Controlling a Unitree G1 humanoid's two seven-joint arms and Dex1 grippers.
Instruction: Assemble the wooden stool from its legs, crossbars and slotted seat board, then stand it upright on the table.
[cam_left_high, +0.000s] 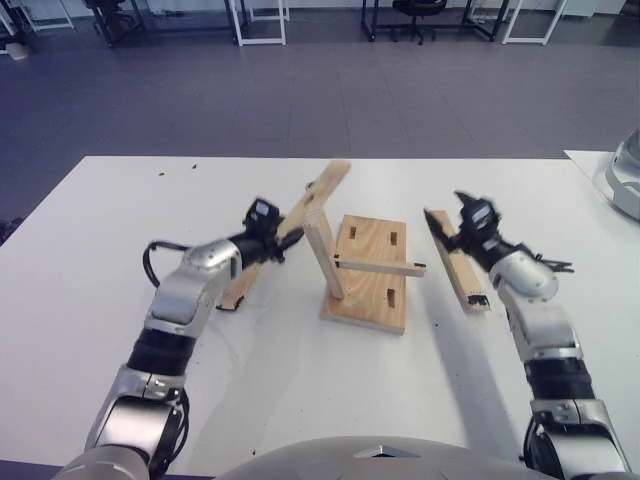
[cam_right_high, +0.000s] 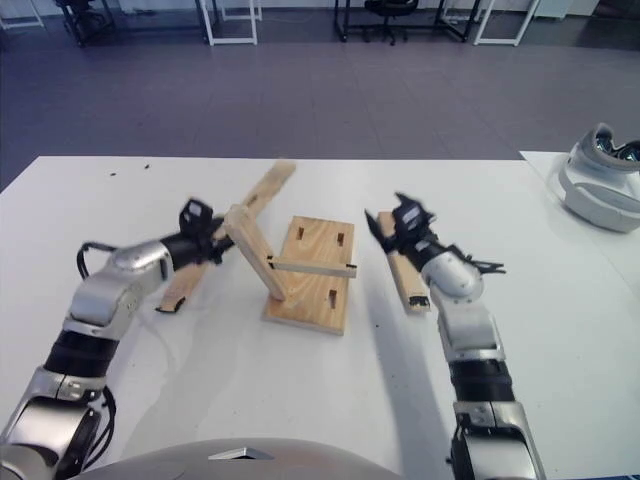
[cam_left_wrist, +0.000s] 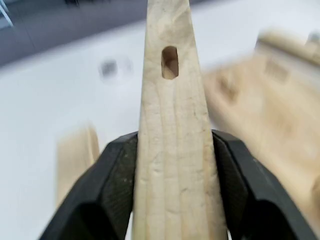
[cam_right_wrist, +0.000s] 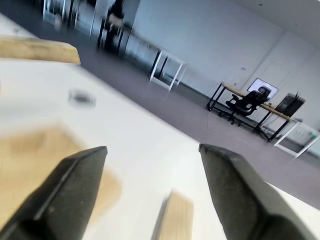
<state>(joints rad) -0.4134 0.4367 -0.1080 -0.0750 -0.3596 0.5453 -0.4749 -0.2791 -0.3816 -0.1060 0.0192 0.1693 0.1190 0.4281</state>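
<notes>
left gripper (cam_left_high: 281, 240) fingers (cam_left_wrist: 107, 185) are clamping slotted leg (cam_left_wrist: 170, 150) beside seat board (cam_left_high: 375, 290) lying flat on tabletop (cam_left_high: 120, 220) | right gripper (cam_right_wrist: 152, 149) fingers (cam_right_wrist: 70, 185) are gaping over loose leg (cam_left_high: 462, 280) | one crossbar (cam_left_high: 385, 267) seemingly joined; most assembly remaining

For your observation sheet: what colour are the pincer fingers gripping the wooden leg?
Black fingers; left wrist view.

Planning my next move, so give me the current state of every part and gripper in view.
Left gripper: shut on long slotted wooden leg, angled upward.
Right gripper: open, empty.
Flat slotted wooden seat board: lying flat, slots up.
Thin wooden crossbar: plugged into tilted leg, over the board.
Wooden bar by right gripper: lying on table.
</notes>
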